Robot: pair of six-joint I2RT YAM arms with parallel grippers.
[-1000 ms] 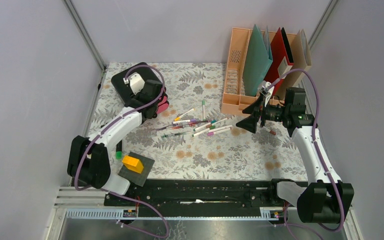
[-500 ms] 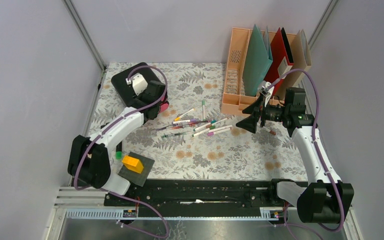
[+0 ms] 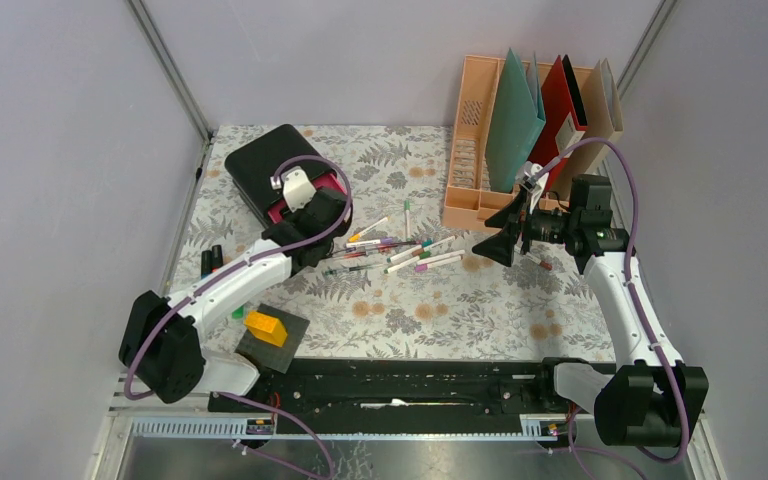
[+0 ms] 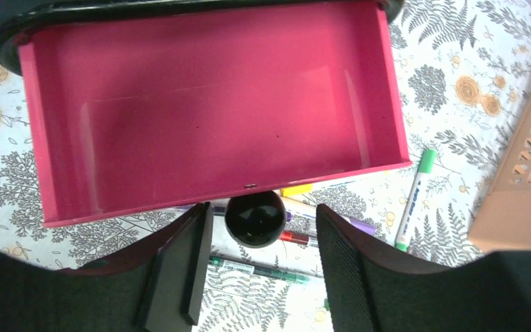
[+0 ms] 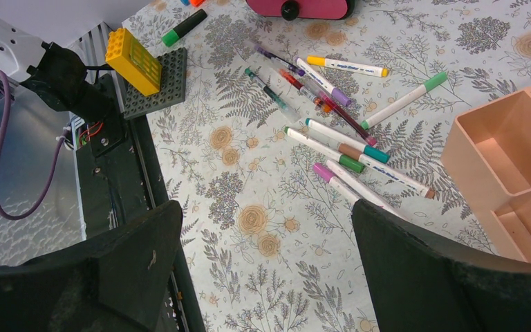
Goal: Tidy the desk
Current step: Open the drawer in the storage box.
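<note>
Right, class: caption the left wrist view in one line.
Empty pink drawer open, its black knob inside the open left pincer, pens nearby.

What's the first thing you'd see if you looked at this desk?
Probably the bright pink drawer, standing open and empty at the far left, with the left gripper open on either side of its black knob. Next comes the jumble of coloured markers in the middle of the desk. Then there's the peach file rack at the far right corner, holding a green folder and a red folder.
</note>
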